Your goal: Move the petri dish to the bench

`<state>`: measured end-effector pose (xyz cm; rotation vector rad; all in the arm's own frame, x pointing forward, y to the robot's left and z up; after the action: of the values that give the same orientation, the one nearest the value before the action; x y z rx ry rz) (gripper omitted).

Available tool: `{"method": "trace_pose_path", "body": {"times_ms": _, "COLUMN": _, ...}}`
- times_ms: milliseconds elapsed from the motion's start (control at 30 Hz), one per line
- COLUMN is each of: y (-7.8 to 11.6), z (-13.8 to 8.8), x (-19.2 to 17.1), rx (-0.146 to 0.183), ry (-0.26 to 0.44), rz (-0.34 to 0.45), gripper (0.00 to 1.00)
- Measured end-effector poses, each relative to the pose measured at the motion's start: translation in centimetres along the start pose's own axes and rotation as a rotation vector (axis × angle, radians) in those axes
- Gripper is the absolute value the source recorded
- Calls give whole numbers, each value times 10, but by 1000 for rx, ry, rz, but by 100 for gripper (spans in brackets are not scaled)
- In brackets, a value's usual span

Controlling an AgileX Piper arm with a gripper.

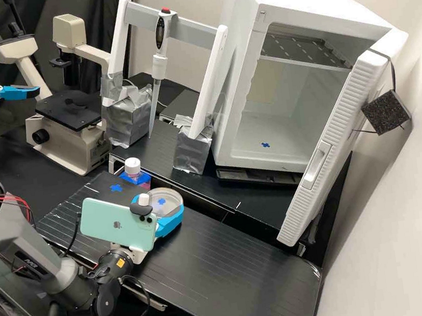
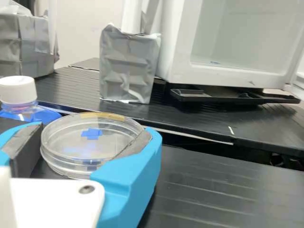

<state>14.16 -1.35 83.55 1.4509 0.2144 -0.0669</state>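
Okay, you've got the clear round petri dish (image 2: 66,145) clamped in the gripper (image 2: 97,129) at the black bench (image 1: 223,259), so likely nearly done: confirm it's resting there, since I can't tell, then release and back off.

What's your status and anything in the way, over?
Gripper shut on petri dish. Dish level, low at bench; contact unclear. Possible snag: white-capped bottle close by.
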Motion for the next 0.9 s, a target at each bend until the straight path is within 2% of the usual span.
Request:
{"method": "trace_pose_path", "body": {"times_ms": 133, "y": -1, "z": -2, "x": 1, "rx": 1, "ry": 11, "rz": -7, "gripper": 0}}
{"method": "trace_pose_path", "body": {"times_ms": 167, "y": -1, "z": -2, "x": 2, "rx": 1, "ry": 13, "rz": -9, "gripper": 100}}
{"method": "trace_pose_path", "body": {"times_ms": 433, "y": -2, "z": -1, "x": 2, "rx": 3, "ry": 12, "rz": -15, "gripper": 100}}
{"method": "trace_pose_path", "body": {"times_ms": 633, "y": 5, "z": -10, "x": -5, "rx": 23, "ry": 1, "rz": 38, "gripper": 100}}
{"method": "trace_pose_path", "body": {"times_ms": 667, "y": 6, "z": -14, "x": -7, "rx": 12, "ry": 1, "rz": 50, "gripper": 100}}
{"method": "trace_pose_path", "body": {"times_ms": 767, "y": 10, "z": -30, "x": -11, "rx": -57, "ry": 49, "rz": 98, "gripper": 100}}
{"method": "trace_pose_path", "body": {"times_ms": 867, "y": 13, "z": -46, "x": -12, "rx": -80, "ry": 126, "rz": 161, "gripper": 100}}
{"method": "trace_pose_path", "body": {"times_ms": 900, "y": 15, "z": -54, "x": -13, "rx": -78, "ry": 166, "rz": 206, "gripper": 100}}
